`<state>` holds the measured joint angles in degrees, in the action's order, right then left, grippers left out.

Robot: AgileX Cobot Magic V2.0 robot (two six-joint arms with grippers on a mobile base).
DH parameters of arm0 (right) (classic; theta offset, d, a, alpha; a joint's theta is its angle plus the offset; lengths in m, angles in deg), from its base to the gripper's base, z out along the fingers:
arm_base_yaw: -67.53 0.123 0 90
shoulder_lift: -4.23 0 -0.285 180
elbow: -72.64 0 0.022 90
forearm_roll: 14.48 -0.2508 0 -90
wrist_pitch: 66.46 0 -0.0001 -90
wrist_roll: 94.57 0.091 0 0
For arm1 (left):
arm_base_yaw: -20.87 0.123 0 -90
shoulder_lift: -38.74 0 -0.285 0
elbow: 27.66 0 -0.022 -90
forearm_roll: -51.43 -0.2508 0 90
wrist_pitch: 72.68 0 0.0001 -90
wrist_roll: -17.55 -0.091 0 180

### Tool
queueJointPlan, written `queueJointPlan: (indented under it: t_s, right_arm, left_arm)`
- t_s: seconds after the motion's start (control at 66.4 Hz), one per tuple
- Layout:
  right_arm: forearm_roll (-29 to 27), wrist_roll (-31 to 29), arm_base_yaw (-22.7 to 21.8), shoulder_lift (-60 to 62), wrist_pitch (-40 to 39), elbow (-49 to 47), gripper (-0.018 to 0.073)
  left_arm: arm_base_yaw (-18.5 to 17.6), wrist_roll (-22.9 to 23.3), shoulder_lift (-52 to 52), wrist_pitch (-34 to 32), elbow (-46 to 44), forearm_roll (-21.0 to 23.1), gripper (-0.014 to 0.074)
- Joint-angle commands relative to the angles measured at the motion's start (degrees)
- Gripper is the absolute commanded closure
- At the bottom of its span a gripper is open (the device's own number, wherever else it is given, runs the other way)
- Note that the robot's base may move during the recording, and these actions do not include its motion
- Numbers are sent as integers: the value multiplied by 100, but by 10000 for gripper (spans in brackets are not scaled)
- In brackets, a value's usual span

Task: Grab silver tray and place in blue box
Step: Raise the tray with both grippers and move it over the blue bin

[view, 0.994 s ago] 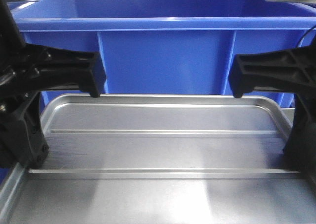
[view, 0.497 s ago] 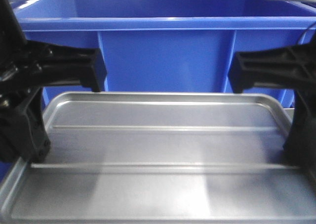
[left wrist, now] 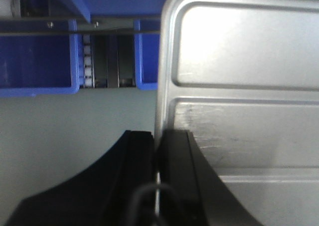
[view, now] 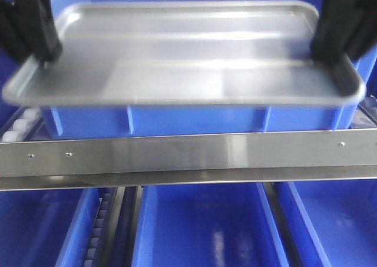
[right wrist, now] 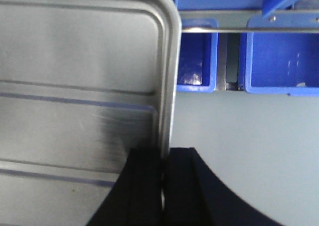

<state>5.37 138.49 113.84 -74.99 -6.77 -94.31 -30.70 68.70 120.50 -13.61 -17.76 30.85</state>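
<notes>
1. Beyond the tray: a steel rail point(view: 188, 155) runs left-right, with lower bins point(view: 200, 231) beneath it. Neither belongs to the job.
2. Left wrist view: the left gripper point(left wrist: 156, 136) is pressed together on the left short rim of the tray point(left wrist: 239, 86). The rim sits edge-on between the two black fingers point(left wrist: 177, 176), with no gap visible.
3. Right wrist view: the right gripper point(right wrist: 164, 153) pinches the opposite short rim the same way, a little short of the rounded corner.
4. Tray position: carried in the air between the two arms, open face up, both ribs showing.
   - Its long axis runs left-right across the front view.
   - It looks level from side to side.
   - Neither arm is nearer, since each holds one end.
5. The box point(view: 194, 116) lies farther ahead, beyond the tray.
   - Its front wall shows below the tray's near long rim, and part of its interior and upper rim above the far one.
   - Its long axis also runs left-right, parallel to the tray's.
   - The tray hides the box's front rim and part of its interior, but is still short of the box.
6. Judgement: the coming move is forward over the box, then a descent.
   - It depends on the two long axes keeping parallel and both short ends dropping inside the end walls.
   - The fit looks close.
   - The fingers are still short of those walls, but contact there is the likely snag.
</notes>
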Motion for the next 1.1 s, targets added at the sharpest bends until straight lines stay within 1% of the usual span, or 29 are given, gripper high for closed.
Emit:
queueJointPlan:
  t_s: [0.0, 0.105, 0.151, 0.211, 0.301, 0.347, 0.407, 0.482, 0.588, 0.693, 0.799, 0.934, 1.085]
  right_arm:
    - [-128, -601, -216, -64, -573, -634, 501]
    - [-278, -1063, -534, -380, -607, -1231, 501]
    - [-360, -1230, -684, -514, -641, -1512, 501]
    - [-462, -1453, -850, -724, -720, -1824, 501]
    - [-593, -1705, -1079, -1030, -909, -2278, 501]
    - [-595, -1759, -1173, -1197, -994, -2506, 501]
    - [-595, -1783, -1309, -1463, -1022, -2847, 501]
    - [-595, -1826, -1436, -1751, -1062, -3214, 501]
    - [-623, -1856, -1577, -2177, -1197, -3752, 501]
    - [-649, -1856, -1701, -2518, -1210, -4139, 501]
    - [-649, -1856, -1806, -2804, -1326, -4348, 501]
    - [-649, -1856, -1914, -3042, -1665, -4354, 501]
    - [-649, -1856, -1915, -3132, -1752, -4354, 501]
  left_arm:
    - [145, -339, -80, -668, -531, 54, 612]
    - [431, -626, 140, -720, -1003, 54, 612]
    - [547, -785, 246, -776, -1207, 125, 612]
    - [724, -1027, 429, -903, -1446, 284, 612]
    - [996, -1485, 726, -1122, -1805, 661, 612]
    - [1139, -1683, 891, -1189, -2032, 842, 612]
    - [1343, -1877, 1151, -1245, -2304, 950, 612]
    - [1543, -2059, 1438, -1361, -2651, 1056, 612]
    - [1835, -2313, 1844, -1474, -3253, 1403, 612]
    - [1998, -2438, 2229, -1488, -3736, 1483, 612]
    - [2099, -2436, 2543, -1529, -4062, 1483, 612]
    - [2099, -2436, 2765, -1618, -4089, 1471, 612]
    - [2086, -2436, 2910, -1596, -4089, 1462, 612]
